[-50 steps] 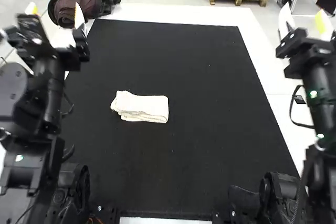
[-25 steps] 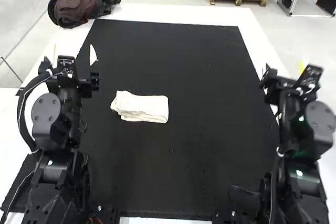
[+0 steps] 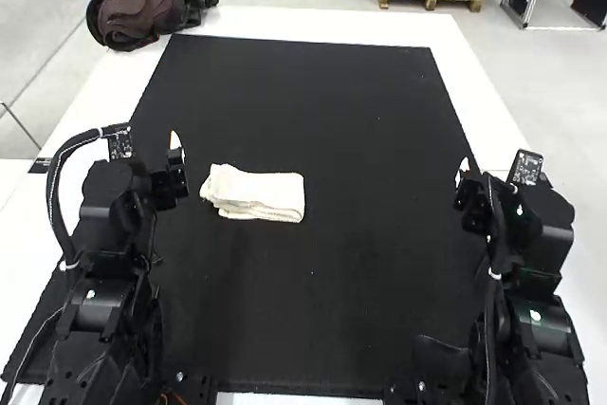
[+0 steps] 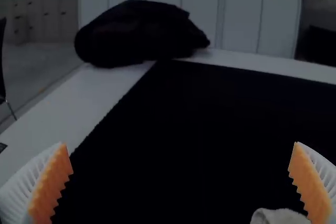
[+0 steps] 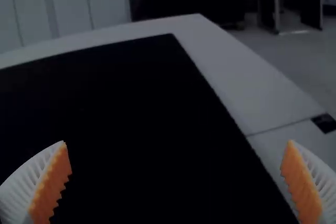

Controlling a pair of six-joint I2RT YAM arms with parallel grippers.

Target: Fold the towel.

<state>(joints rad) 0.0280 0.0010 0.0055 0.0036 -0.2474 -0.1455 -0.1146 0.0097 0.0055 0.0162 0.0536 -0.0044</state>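
The folded white towel [image 3: 254, 193] lies in a compact, layered bundle on the black mat [image 3: 332, 92] covering much of the white worktop [image 3: 463, 73]. It sits just beside the left hand [image 3: 168, 173], well apart from the right hand [image 3: 470, 198]. Both hands' ribbed fingers stand wide apart, holding nothing between their orange pads [image 4: 51, 184].

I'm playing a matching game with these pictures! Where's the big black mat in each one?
High view: the mat is in the middle, under the towel.
Left wrist view: the mat stretches towards the dark bundle.
Right wrist view: the mat reaches a far corner.
Shared landmark: the white tabletop along the mat's edges.
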